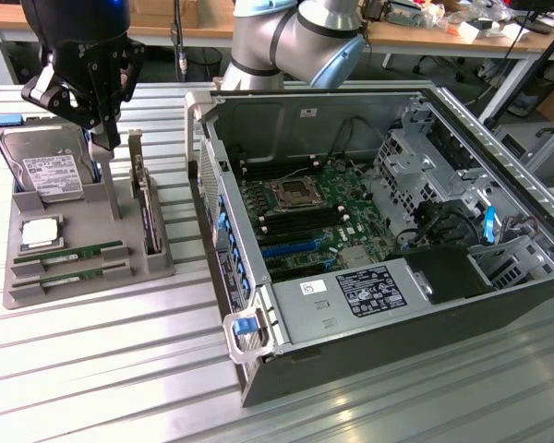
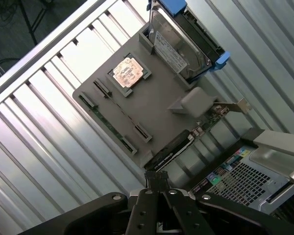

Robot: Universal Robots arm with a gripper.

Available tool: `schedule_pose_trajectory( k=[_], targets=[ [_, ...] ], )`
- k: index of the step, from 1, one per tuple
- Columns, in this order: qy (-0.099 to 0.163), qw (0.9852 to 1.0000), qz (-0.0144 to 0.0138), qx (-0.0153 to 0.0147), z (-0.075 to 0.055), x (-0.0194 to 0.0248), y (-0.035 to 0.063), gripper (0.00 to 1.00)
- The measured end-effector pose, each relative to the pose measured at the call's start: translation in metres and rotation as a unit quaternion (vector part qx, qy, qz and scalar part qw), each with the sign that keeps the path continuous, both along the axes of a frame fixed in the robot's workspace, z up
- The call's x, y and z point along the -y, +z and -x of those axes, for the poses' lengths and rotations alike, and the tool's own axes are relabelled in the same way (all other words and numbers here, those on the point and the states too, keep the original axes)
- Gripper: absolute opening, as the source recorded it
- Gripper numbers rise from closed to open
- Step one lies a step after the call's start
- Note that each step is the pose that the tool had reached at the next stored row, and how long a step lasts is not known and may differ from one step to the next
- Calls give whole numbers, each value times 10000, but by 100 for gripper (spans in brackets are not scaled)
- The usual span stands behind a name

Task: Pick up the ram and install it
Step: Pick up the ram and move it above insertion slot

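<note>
Two ram sticks lie side by side in slots at the near end of a grey holder tray (image 1: 92, 226): one ram (image 1: 69, 251) and a second ram (image 1: 72, 272) just in front of it. In the wrist view they show edge-on as thin lines, ram (image 2: 118, 110) and ram (image 2: 108, 123). My black gripper (image 1: 106, 140) hangs above the tray's far side, beside the hard drive, well apart from the sticks. Its fingertips (image 2: 157, 180) are pressed together and hold nothing.
The tray also holds a hard drive (image 1: 46, 171), a square silver processor (image 1: 39, 233) and an upright card with a metal bracket (image 1: 146, 208). An open computer case (image 1: 258, 332) lies to the exterior view's right, its motherboard (image 1: 305, 203) exposed. All rest on a ribbed metal table.
</note>
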State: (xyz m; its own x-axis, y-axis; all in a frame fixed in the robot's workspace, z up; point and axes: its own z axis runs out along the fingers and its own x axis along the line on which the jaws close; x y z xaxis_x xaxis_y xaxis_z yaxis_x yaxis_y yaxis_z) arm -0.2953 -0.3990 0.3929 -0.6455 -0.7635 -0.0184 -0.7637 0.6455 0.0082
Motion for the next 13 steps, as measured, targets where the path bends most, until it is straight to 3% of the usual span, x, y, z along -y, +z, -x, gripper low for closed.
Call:
schedule_pose_trajectory(
  k=[13],
  targets=[
    [407, 9992, 14, 0, 0, 0, -2, 11]
  ],
)
